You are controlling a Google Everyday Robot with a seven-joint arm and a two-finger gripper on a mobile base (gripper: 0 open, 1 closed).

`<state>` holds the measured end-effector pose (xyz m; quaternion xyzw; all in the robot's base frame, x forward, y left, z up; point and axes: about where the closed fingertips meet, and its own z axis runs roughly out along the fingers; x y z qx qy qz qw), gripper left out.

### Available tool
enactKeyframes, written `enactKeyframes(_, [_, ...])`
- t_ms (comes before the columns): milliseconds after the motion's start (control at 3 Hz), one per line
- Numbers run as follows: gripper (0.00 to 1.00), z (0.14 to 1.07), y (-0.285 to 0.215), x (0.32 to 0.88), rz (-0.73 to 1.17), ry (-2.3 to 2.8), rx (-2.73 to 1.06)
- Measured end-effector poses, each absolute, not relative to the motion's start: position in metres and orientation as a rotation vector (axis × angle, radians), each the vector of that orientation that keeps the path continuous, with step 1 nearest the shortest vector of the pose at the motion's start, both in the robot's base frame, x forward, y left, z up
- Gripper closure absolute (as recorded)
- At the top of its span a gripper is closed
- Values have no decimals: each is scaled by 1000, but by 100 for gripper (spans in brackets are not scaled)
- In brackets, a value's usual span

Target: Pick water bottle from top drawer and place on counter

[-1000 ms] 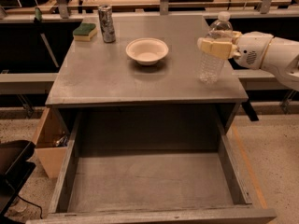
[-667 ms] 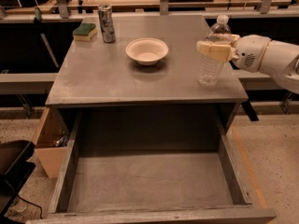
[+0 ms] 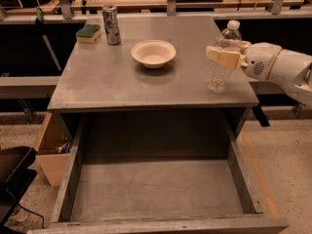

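Well, gripper (image 3: pixel 220 56) was clamped on the water bottle (image 3: pixel 217 77) just below its neck. The far finger was hidden behind the bottle and the arm was cut off at the right frame edge. Bottle stood upright near the table's (image 3: pixel 122 87) right edge, base contact hard to confirm. Top drawer (image 3: pixel 156 184) stood open, front partly cropped. Versus a second earlier, bottle and gripper sat slightly lower.

Tool: cream-padded tool (image 3: pixel 225 56) clamped round the clear ribbed plastic bottle (image 3: pixel 220 74), which stands at the right edge of the grey square tabletop (image 3: pixel 117 84).
Left of tool: open surface up to the white round bowl (image 3: pixel 153 53).
Far left, back: silver metal can (image 3: pixel 111 24), green-yellow sponge (image 3: pixel 88 32).
Below, in front: grey wooden drawer (image 3: pixel 156 186) open, floor bare.
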<state>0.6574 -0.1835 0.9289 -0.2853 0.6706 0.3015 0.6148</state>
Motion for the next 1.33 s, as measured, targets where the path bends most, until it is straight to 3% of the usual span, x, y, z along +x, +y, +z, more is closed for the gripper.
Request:
enactKeyframes(333, [82, 930, -184, 657, 694, 1545, -657])
enactKeyframes(667, [51, 931, -183, 657, 694, 1545, -657])
enactKeyframes(1333, [4, 932, -183, 657, 694, 1545, -657])
